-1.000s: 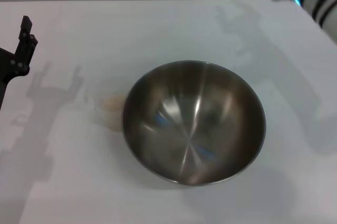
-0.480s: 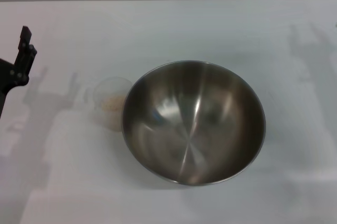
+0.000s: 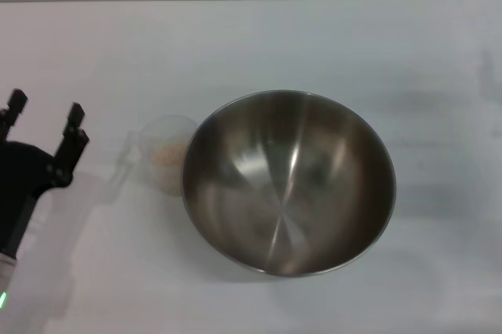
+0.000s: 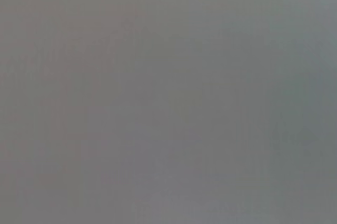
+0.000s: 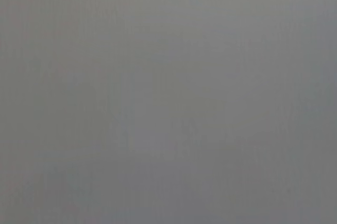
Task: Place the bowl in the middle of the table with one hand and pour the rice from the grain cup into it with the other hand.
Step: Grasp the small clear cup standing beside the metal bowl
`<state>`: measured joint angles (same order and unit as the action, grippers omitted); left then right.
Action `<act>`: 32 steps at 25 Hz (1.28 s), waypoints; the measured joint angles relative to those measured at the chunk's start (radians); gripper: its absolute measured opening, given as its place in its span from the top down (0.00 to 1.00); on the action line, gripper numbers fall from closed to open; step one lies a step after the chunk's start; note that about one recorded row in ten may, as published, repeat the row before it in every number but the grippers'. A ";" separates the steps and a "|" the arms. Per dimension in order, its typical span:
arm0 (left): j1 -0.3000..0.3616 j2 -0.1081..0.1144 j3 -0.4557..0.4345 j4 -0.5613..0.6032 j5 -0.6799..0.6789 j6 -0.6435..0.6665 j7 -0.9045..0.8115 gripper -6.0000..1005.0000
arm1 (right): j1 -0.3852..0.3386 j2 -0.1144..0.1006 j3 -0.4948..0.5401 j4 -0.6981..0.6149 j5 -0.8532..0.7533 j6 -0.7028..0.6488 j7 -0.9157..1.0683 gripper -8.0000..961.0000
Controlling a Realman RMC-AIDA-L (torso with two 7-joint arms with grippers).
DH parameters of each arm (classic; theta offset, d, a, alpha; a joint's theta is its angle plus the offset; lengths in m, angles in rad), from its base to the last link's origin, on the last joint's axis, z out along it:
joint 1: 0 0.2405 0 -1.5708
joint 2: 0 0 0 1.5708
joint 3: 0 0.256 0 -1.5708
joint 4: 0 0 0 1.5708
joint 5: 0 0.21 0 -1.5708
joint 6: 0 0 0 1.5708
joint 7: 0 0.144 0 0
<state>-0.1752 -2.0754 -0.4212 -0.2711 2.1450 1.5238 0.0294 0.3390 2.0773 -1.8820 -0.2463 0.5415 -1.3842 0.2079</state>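
Note:
The steel bowl (image 3: 289, 181) stands upright near the middle of the white table (image 3: 251, 44), its shiny inside empty. The clear grain cup (image 3: 162, 154) stands just left of the bowl, close to its rim, with pale rice (image 3: 166, 153) inside and its handle pointing left. My left gripper (image 3: 43, 118) is at the left edge, open and empty, its two black fingers pointing away from me, a short way left of the cup. My right gripper is out of view. Both wrist views show only flat grey.
Faint shadows of the arms lie on the table at the left and far right. The table's far edge runs along the top of the head view.
My right arm has left the head view at the top right. My left gripper has moved down and right, toward the cup, and now shows both fingers spread.

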 joint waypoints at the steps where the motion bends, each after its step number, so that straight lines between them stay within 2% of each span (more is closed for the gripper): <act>1: 0.004 0.000 0.009 -0.001 0.000 -0.004 0.000 0.27 | 0.007 0.000 0.002 0.010 0.000 0.001 0.000 0.49; 9: 0.014 0.003 0.092 -0.010 -0.001 -0.081 -0.009 0.27 | 0.052 -0.003 0.024 0.032 0.000 0.040 0.000 0.49; 18: -0.005 0.000 0.101 -0.011 -0.001 -0.182 -0.017 0.27 | 0.060 -0.003 0.023 0.035 -0.005 0.043 -0.001 0.49; 32: -0.044 0.000 0.099 -0.009 -0.003 -0.247 -0.017 0.27 | 0.067 -0.003 0.023 0.036 -0.007 0.058 -0.001 0.48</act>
<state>-0.2196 -2.0755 -0.3219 -0.2798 2.1418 1.2766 0.0121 0.4061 2.0746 -1.8590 -0.2101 0.5341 -1.3266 0.2069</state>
